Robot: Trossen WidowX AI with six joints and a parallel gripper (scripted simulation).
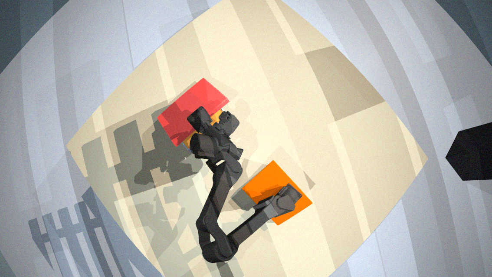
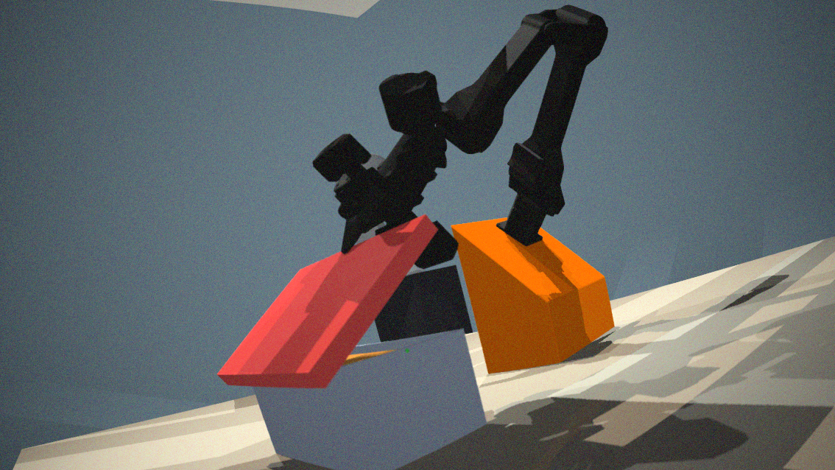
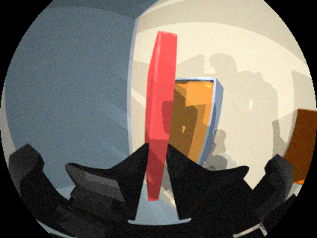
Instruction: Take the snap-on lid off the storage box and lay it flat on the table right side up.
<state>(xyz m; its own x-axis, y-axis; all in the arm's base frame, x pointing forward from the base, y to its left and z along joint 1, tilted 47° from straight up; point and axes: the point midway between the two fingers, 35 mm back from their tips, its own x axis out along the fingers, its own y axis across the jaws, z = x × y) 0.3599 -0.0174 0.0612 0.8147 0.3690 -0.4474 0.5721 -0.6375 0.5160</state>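
Observation:
The red lid point(image 1: 206, 91) point(image 2: 327, 303) point(image 3: 161, 93) is tilted steeply, its edge nearest the arm raised well above the box and its opposite edge low, at about the height of the box's far rim. Whether that low edge still touches the rim cannot be told. The blue-grey storage box point(image 2: 379, 409) point(image 3: 218, 108) stands on the table, partly uncovered, with its orange inside showing. My gripper point(image 3: 157, 147) is shut on the raised edge of the lid, one finger on each face. In the exterior view, one finger shows on the lid's top face; the other is hidden behind the lid.
An orange block point(image 1: 266, 182) point(image 2: 525, 303) stands beside the box with the arm's base on top. A dark shape point(image 2: 423, 303) shows behind the box. A black object point(image 1: 473, 153) is off the table's right side. The table point(image 1: 275, 103) extends around the box.

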